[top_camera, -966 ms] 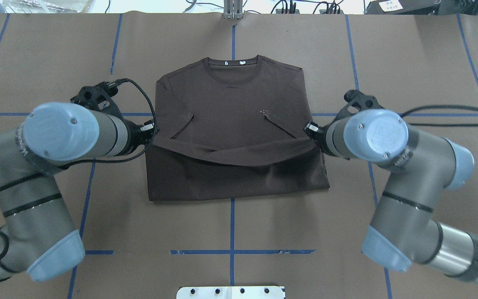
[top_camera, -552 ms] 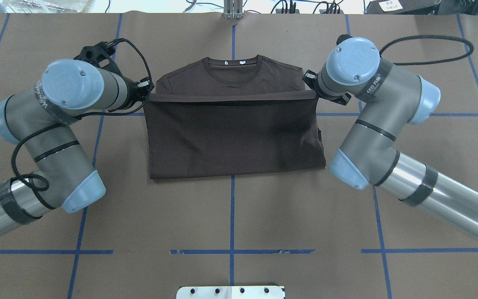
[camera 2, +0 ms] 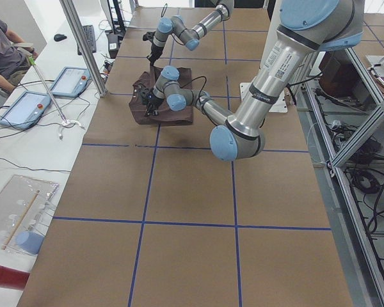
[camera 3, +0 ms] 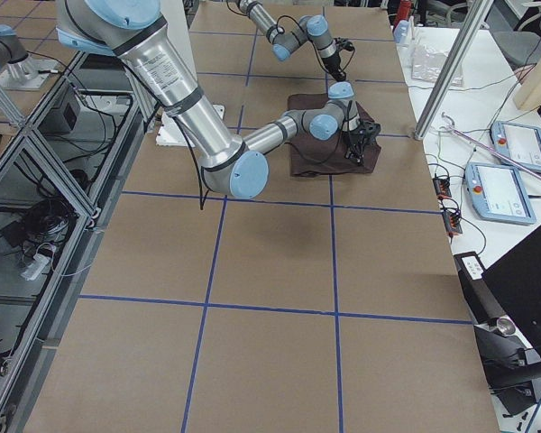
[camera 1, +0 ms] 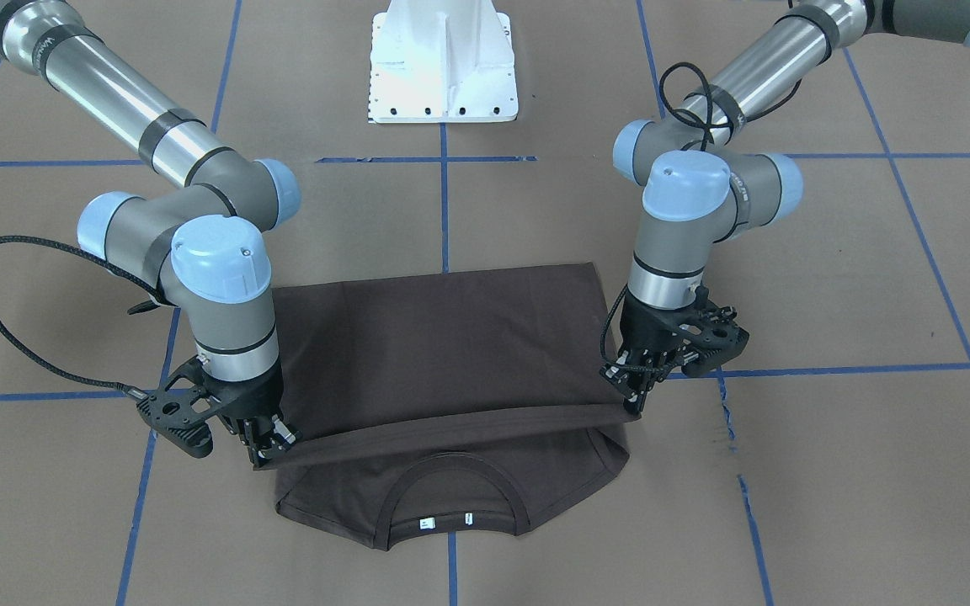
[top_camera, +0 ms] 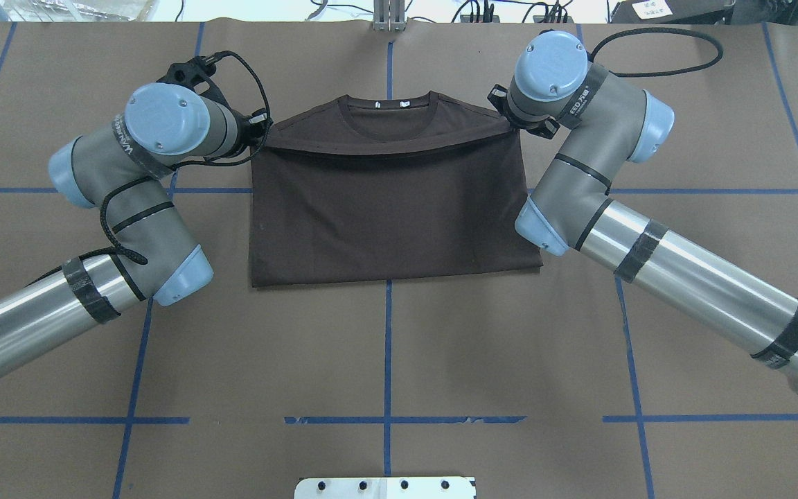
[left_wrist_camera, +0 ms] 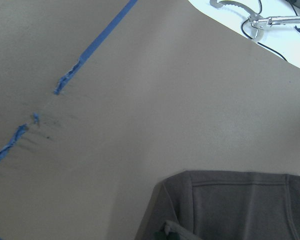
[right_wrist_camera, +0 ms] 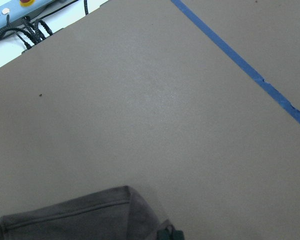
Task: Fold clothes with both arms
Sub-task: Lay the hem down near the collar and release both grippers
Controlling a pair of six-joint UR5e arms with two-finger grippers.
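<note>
While each claw pinches one corner of the lifted hem [top_camera: 385,151], you are partway through the bottom-to-top fold.

Position: the T-shirt [top_camera: 388,215] lies near the middle of the table [top_camera: 683,242], with its collar [top_camera: 388,118] on the side away from the robot's base and its lower half doubled over the chest.

Left gripper [camera 1: 630,397]: fingers pressed together on the hem corner beside the shirt's shoulder. Right gripper [camera 1: 270,453]: the same, nipping the opposite corner. The edge hangs just above the cloth and sags a little between them.

Noted from the overhead view: the right-hand corner sits slightly nearer the collar than the left, so the hem runs at a slant. The collar and the white tags [camera 1: 447,522] are uncovered.

How to finish this well, as I judge it:
- Bring the left corner level with the right before you lower, so the hem lands parallel to the shoulder seams.
- Hold light outward tension between the arms; that should take out the middle sag without dragging the fold crease on the near side.
- Lower both corners together, not one after the other.
- Spread the fingers only once the cloth rests on the layer beneath.
- Back out sideways and up, away from the shirt; a straight pull toward the base could snag the hem and undo the fold.
</note>
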